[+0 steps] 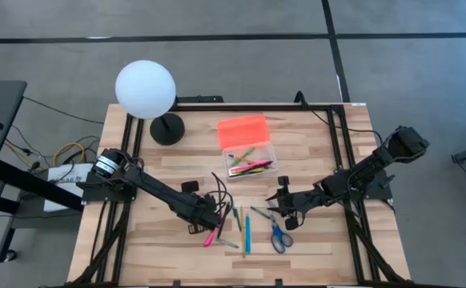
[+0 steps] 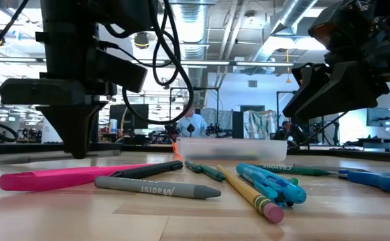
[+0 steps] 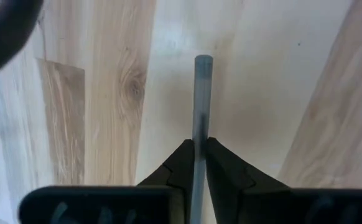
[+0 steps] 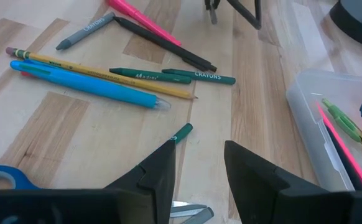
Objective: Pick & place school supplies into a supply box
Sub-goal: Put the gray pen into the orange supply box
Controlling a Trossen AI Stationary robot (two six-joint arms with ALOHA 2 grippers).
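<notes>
You are working on a pale butcher-block table of joined wood strips, set on grey floor; behind it the low view shows an open workshop with ceiling ducts and a seated person, too far to make out. The clear plastic supply box, its orange lid hinged back, sits mid-table beside a white globe lamp and already holds several pens. Your left gripper pinches a thin grey stick lying flat on the wood; its lower end is hidden between the fingers. Your right gripper hovers with fingers parted and empty, above a green crayon that is partly cut off, near blue-handled scissors.
</notes>
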